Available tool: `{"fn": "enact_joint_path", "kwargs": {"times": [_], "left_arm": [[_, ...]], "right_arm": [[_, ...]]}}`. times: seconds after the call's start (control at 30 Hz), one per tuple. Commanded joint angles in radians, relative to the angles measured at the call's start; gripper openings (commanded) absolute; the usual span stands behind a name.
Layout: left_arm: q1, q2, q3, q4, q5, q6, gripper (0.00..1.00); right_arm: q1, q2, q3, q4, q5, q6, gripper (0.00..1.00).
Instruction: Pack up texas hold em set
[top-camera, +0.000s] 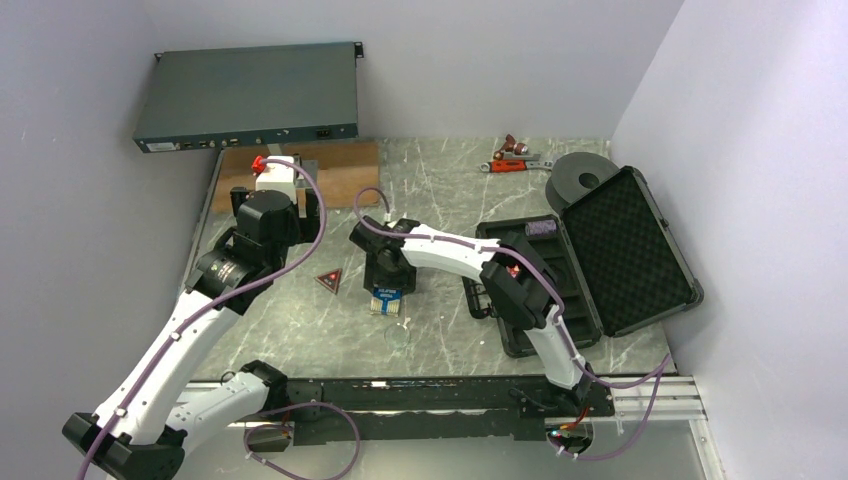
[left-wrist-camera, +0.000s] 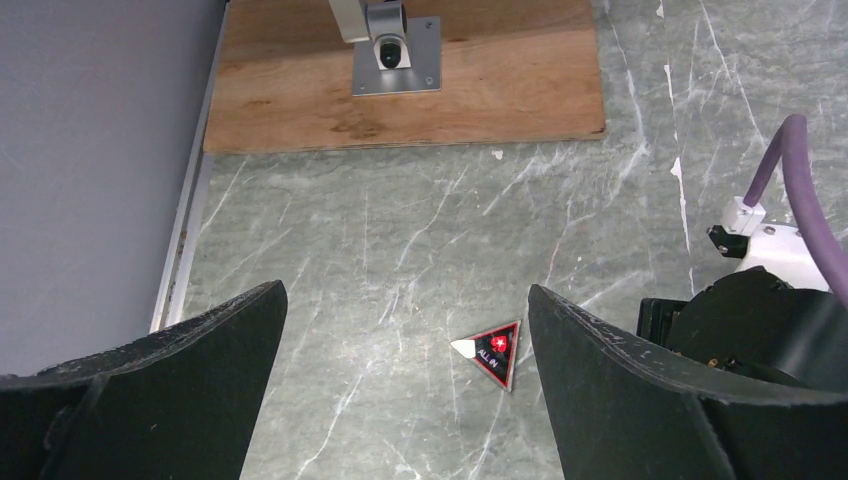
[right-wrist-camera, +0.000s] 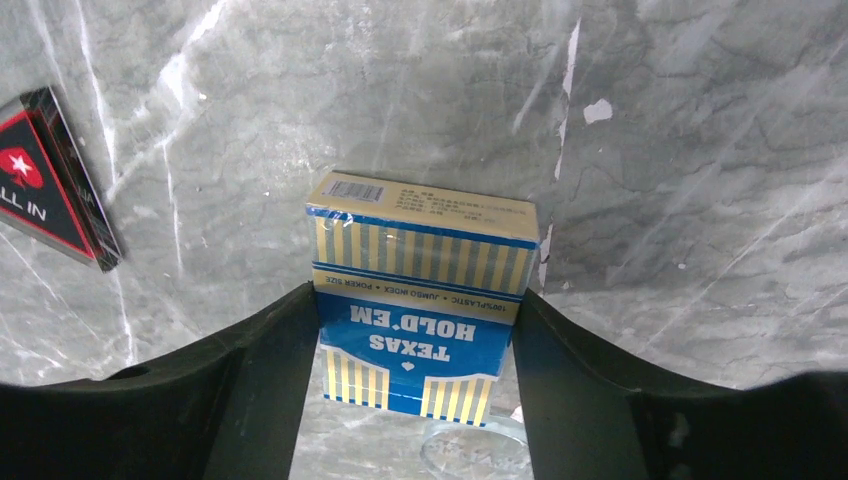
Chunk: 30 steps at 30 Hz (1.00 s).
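The right gripper (right-wrist-camera: 413, 330) grips the card box (right-wrist-camera: 425, 240) by its sides for lifting into the open case (top-camera: 625, 240); the left gripper (left-wrist-camera: 405, 300) hangs wide open near the red triangle (left-wrist-camera: 493, 352).

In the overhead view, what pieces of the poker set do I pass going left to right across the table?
red triangle → blue-white card box → open black case. The clear disc overlaps the card box sideways, so it is left out of the order.
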Motion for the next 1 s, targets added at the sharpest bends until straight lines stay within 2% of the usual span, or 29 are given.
{"fn": "enact_joint_path", "kwargs": {"times": [0.0,0.13,0.27,0.33,0.4,0.5,0.57,0.97], "left_arm": [[0.0,-0.011,-0.002,0.024,-0.011,0.009,0.97],[0.0,-0.008,-0.003,0.024,-0.013,0.009,0.97],[0.0,-0.005,-0.002,0.021,-0.01,0.01,0.97],[0.0,-0.006,-0.002,0.023,-0.009,0.009,0.97],[0.0,-0.008,-0.003,0.024,-0.009,0.01,0.97],[0.0,-0.007,-0.005,0.025,-0.009,0.009,0.97],[0.0,-0.005,-0.006,0.025,-0.01,0.01,0.97],[0.0,0.003,-0.006,0.024,-0.008,0.009,0.96]], "right_arm": [[0.017,0.002,0.039,0.03,0.003,-0.073,0.61],[0.023,-0.007,0.031,0.073,-0.009,-0.198,0.6],[0.025,-0.04,-0.04,0.151,-0.028,-0.375,0.63],[0.025,-0.047,-0.058,0.152,-0.019,-0.42,0.66],[0.025,-0.044,-0.062,0.142,-0.018,-0.46,0.75],[0.026,-0.041,-0.065,0.138,-0.032,-0.478,0.85],[0.025,-0.045,-0.065,0.14,-0.043,-0.473,0.89],[0.046,-0.03,0.07,-0.024,0.043,-0.402,0.88]]}}
